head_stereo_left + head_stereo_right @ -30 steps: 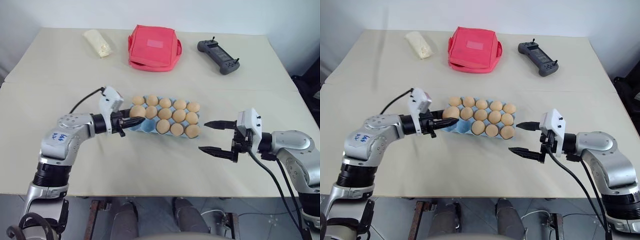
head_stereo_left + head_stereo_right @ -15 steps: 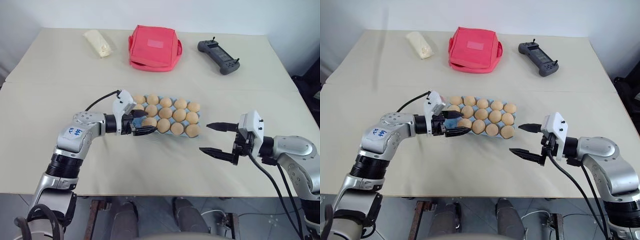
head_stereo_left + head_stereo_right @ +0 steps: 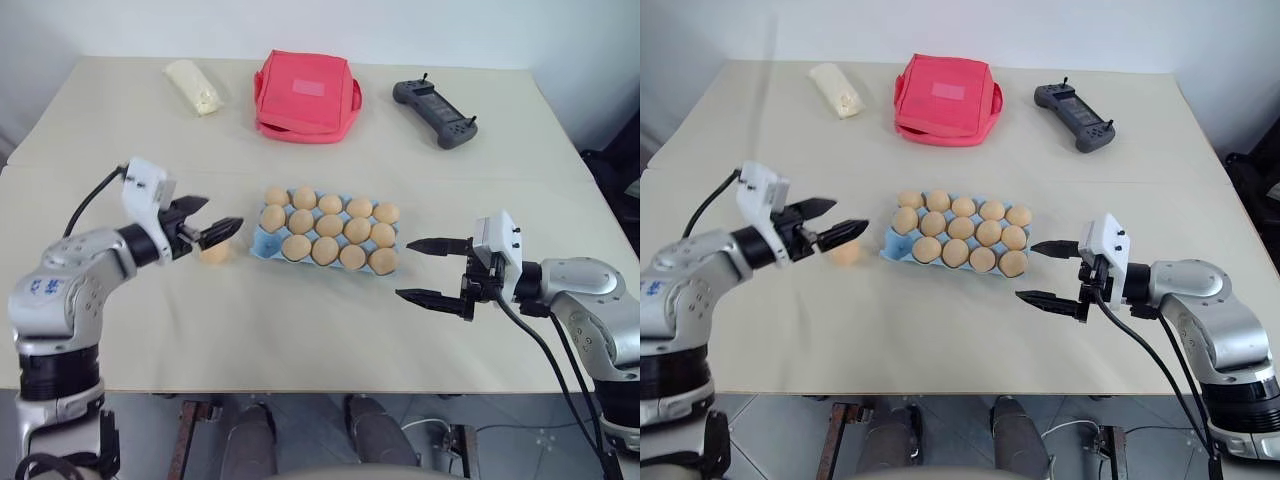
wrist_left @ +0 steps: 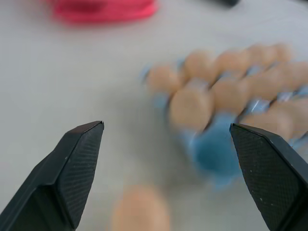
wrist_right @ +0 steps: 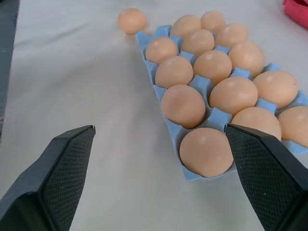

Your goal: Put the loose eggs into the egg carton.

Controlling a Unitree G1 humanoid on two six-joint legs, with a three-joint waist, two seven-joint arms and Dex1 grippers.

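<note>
Carton point(image 3: 262, 243) nearly full — one egg point(image 3: 214, 252) outside.

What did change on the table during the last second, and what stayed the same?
The left gripper opened, let go of an egg in the near row of the egg carton, then drew back to the left. It now hangs open above a loose egg on the table. The right gripper stayed open and in place; the carton and the other eggs did not move.
</note>
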